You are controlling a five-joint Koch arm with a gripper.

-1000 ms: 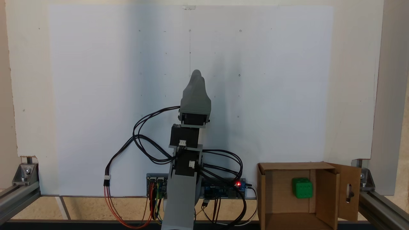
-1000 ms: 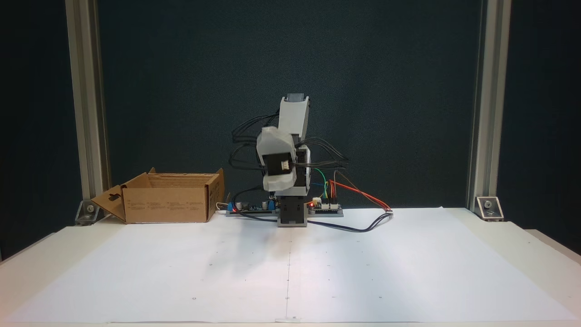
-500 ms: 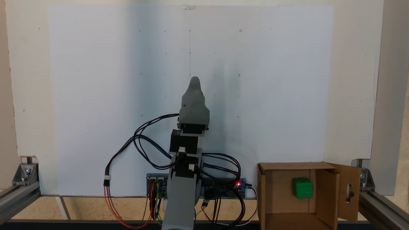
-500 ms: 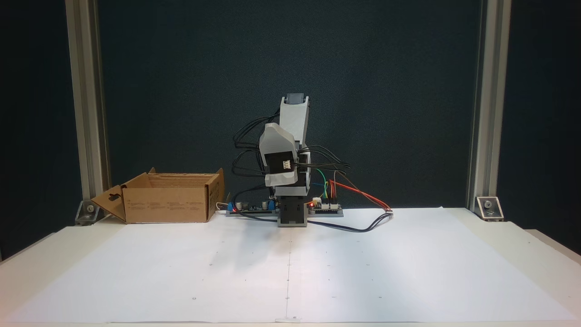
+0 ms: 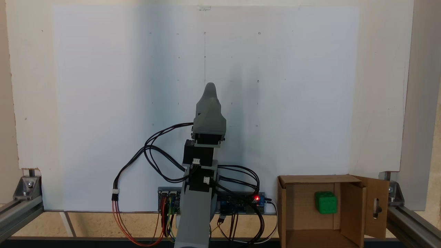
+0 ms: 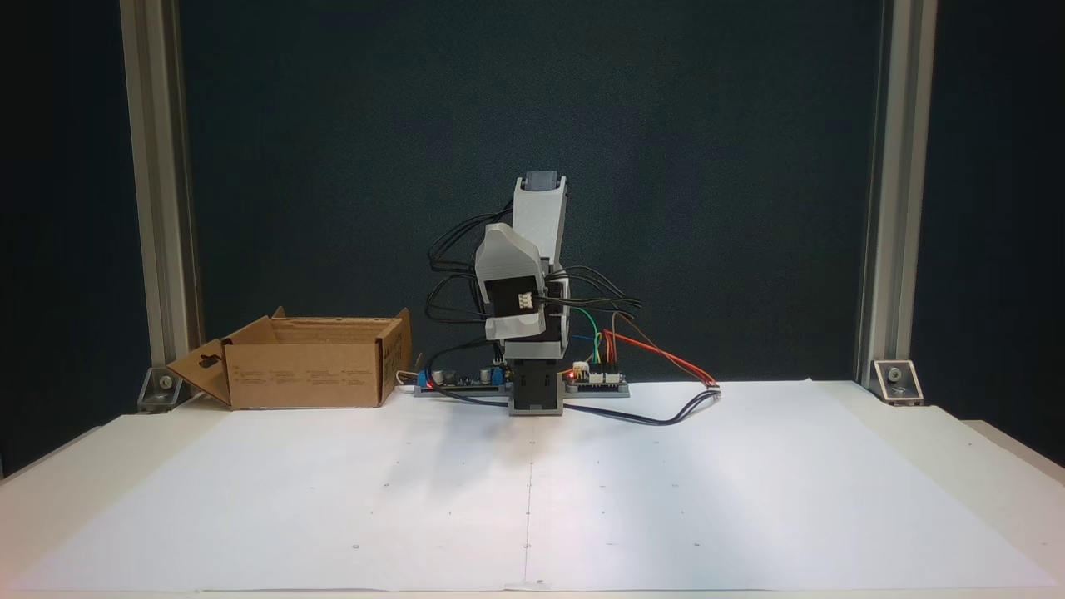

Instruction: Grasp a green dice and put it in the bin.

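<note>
While folded above its base, arm (image 5: 203,172) unchanged from half a second ago. At five o'clock, bin (image 5: 299,220), brown corrugated cardboard, slotted flap swung outward. Gripper (image 5: 210,86) holding nothing, jaw spread impossible to tell. Inside bin, green dice (image 5: 325,202), bright, rounded, resting on floor.

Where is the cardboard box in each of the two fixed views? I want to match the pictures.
Looking-down fixed view: the cardboard box is at the lower right, open, with the green dice inside.
Front fixed view: the cardboard box is at the left, on the table's far edge; its inside is hidden.
Shared landmark: the flap with the slot cut-out on the box's outer side.
</note>
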